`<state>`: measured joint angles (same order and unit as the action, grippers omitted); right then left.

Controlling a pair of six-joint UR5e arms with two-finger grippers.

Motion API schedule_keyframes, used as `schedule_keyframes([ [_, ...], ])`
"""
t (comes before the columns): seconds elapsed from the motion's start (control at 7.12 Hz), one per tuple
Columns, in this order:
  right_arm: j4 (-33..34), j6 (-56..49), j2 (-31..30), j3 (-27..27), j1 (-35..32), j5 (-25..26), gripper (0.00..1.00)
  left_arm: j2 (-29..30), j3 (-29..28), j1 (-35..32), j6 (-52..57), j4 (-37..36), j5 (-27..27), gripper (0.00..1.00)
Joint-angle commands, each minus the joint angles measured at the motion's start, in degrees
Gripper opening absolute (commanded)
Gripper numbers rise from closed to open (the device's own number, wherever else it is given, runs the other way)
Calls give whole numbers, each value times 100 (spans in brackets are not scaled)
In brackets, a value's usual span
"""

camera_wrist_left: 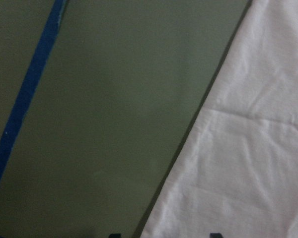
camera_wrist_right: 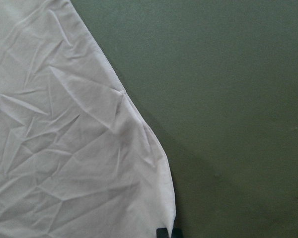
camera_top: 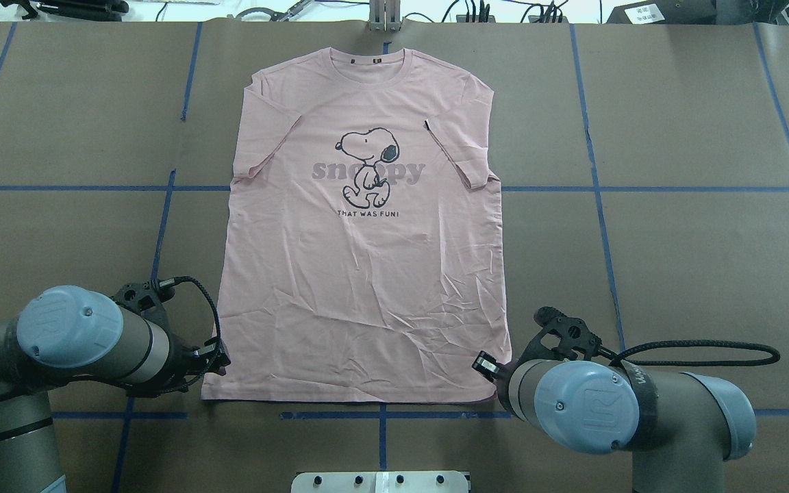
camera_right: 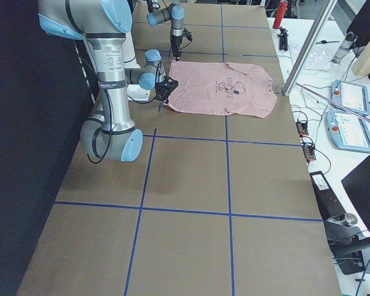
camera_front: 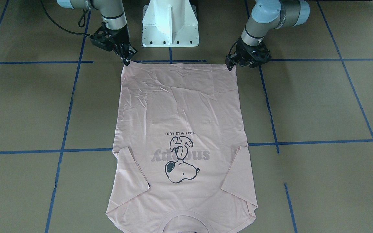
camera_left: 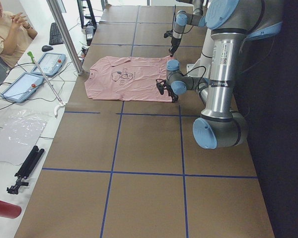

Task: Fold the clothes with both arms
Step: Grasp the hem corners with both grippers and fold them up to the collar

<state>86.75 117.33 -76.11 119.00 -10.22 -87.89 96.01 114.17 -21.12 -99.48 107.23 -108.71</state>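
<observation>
The pale pink Snoopy T-shirt lies flat, print up, on the brown table, collar at the far edge and hem toward the robot's base. It also shows in the front view. My left gripper is low at the hem's left corner. In the left wrist view its fingertips stand apart, open, astride the shirt's side edge. My right gripper is at the hem's right corner. In the right wrist view it is shut on the shirt's corner, which rises slightly off the table.
The white pedestal base stands just behind the hem, between the arms. Blue tape lines cross the table. Off the far edge are a metal post, control tablets and a seated person.
</observation>
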Motion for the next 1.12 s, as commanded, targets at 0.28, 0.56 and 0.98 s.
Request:
schedule_keyframes([
  [0.28,0,0,0,9,2,0,0,-4,-114,160,-10,-9,-1,65],
  [0.56,0,-8,0,0,2,-9,0,14,-140,204,-1,-36,-1,59],
  [0.98,0,-8,-27,44,-7,-26,0,14,-132,249,-1,-45,-1,33],
])
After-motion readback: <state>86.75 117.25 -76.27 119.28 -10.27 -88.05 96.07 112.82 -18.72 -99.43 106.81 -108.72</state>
